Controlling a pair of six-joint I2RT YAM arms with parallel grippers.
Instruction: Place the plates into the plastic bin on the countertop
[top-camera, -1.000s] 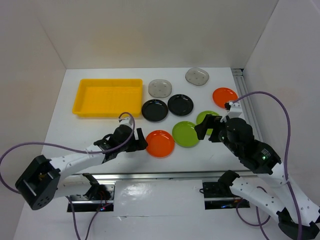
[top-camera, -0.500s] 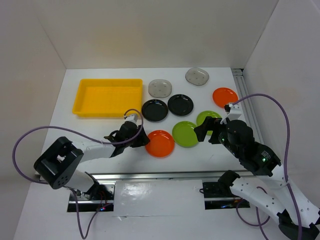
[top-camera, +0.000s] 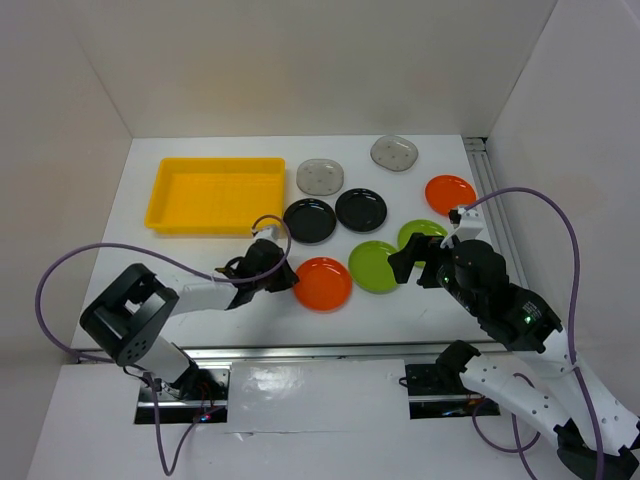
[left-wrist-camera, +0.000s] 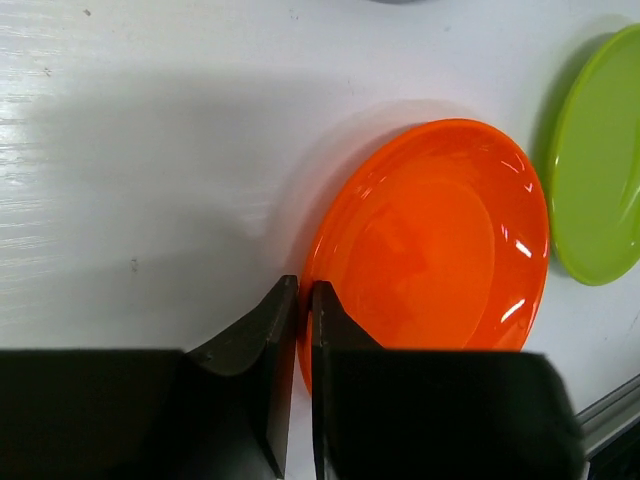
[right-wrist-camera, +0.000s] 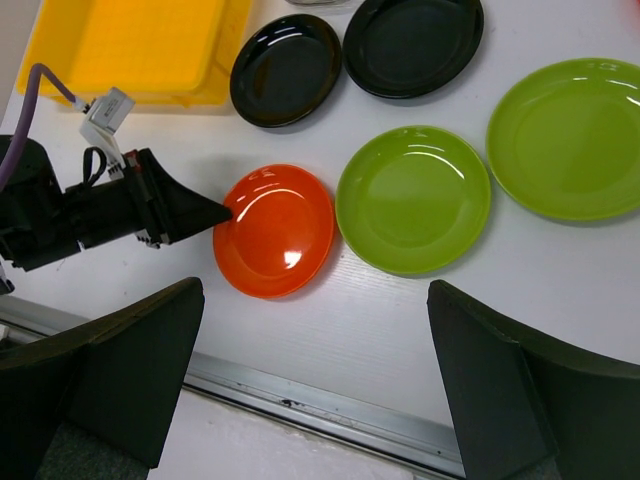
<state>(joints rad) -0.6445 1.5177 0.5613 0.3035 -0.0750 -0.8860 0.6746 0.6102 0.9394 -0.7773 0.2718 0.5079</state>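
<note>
While its two dark fingers stand almost together on the rim of the near orange plate (left-wrist-camera: 430, 250), the left end effector (left-wrist-camera: 305, 292) grips that plate at the edge facing the arm. Whether the plate has left the surface (top-camera: 150, 262) cannot be told.

Right end effector (right-wrist-camera: 312, 288): jaws spread wide, holding nothing, hovering high up by the two green plates (right-wrist-camera: 413, 198).

Plates, eight in all, every one outside the bin:
- Orange, two: the gripped one, front centre; the far orange plate (top-camera: 449, 193) at the right edge of the surface.
- Lime green, two: the near green plate just right of the gripped one; the far green plate (top-camera: 420, 234) just beyond it, partly behind the right arm.
- Glossy black, two: the left black plate (top-camera: 309, 220) and the right black plate (top-camera: 361, 210), side by side, just right of the bin.
- Grey dotted, two: the left grey plate (top-camera: 320, 176) and the right grey plate (top-camera: 394, 152), at the back.

Plastic bin (top-camera: 215, 190), one: yellow, at the back left, well apart from the gripped plate.
</note>
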